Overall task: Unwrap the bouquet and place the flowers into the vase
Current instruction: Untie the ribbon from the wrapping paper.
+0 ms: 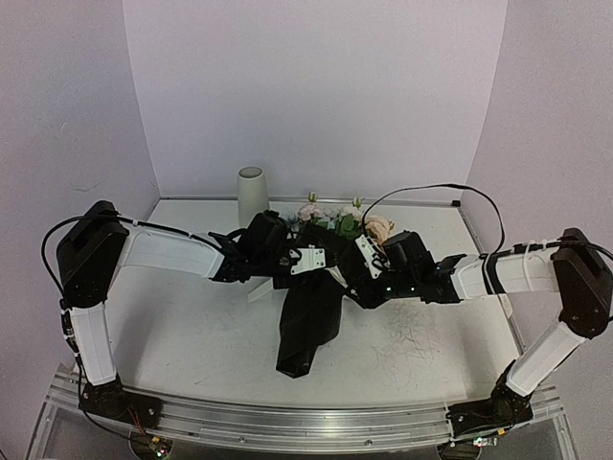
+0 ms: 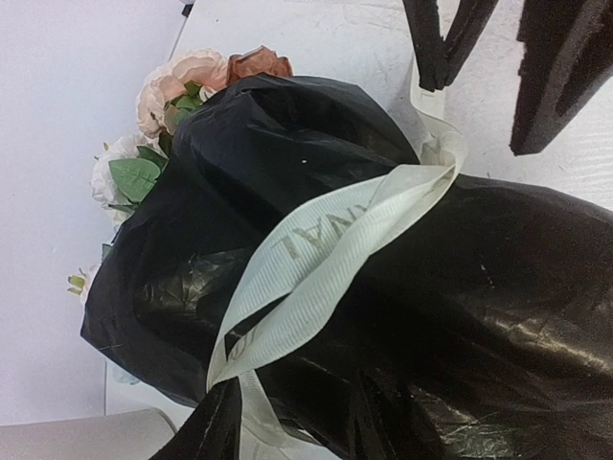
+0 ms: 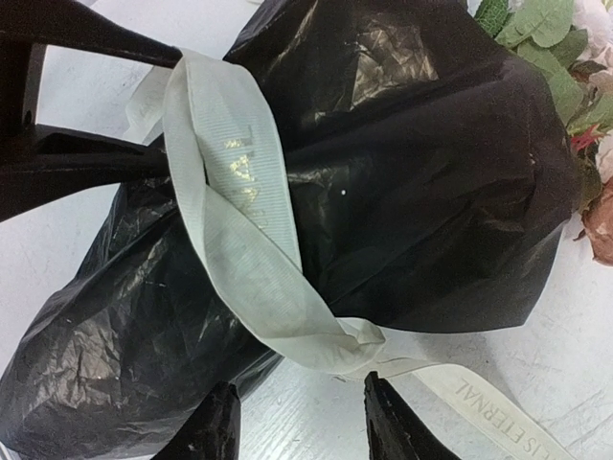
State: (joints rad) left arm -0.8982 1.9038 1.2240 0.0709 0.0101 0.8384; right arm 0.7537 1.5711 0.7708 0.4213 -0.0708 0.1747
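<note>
On the white table (image 1: 192, 335), the bouquet (image 1: 308, 321) lies on its side in the middle between the two arms. It is wrapped in a crinkled black paper cone (image 2: 431, 316), tip toward the near edge and mouth toward the back wall. The tall, slim matte white vase (image 1: 252, 195) stands upright at the back left, close behind the left arm's wrist, with no stems in it. The flowers (image 1: 335, 218), pink, peach and white artificial blooms with green leaves, sit in the cone's mouth.

The cream woven ribbon (image 2: 316, 268) is still wound round the cone, with one loop slack. It crosses itself just ahead of the right gripper (image 3: 297, 383), whose jaws stand partly apart with nothing between them. The left gripper (image 3: 174, 105) is also partly open, and the loop passes between its jaws unpinched.

Likely hazards:
- A pull on the loop rather than the printed tail may tighten the tie or drag the whole light bundle.
- The ribbon may slip from such loose jaws.
- A sideways swing of the left arm could topple the narrow vase.
</note>
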